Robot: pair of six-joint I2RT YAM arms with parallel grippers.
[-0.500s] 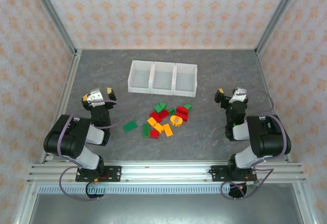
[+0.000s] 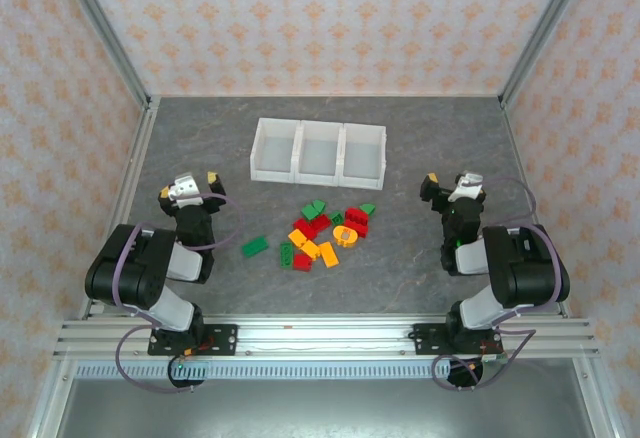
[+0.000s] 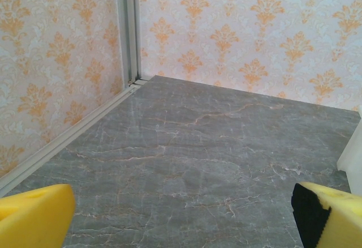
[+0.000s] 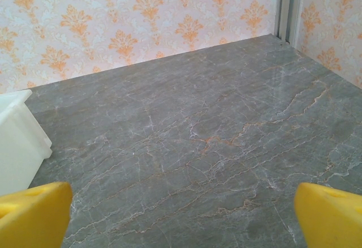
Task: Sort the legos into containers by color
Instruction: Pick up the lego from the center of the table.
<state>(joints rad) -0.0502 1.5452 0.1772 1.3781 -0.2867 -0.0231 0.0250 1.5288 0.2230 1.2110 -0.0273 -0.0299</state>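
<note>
Seeing the left tool [image 2: 189,185] gaping wide over the left of the surface [image 2: 440,138], the legos [image 2: 325,233] lying clustered mid-surface just in front of the containers [image 2: 318,124], and the right tool [image 2: 450,182] gaping wide at right.

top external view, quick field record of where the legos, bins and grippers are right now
containers: three joined white bins, all empty
legos: red, green and orange pile on the table, in front of the bins
stray green lego: apart, left of the pile
left gripper: open, empty
right gripper: open, empty
sorted: none yet
</note>
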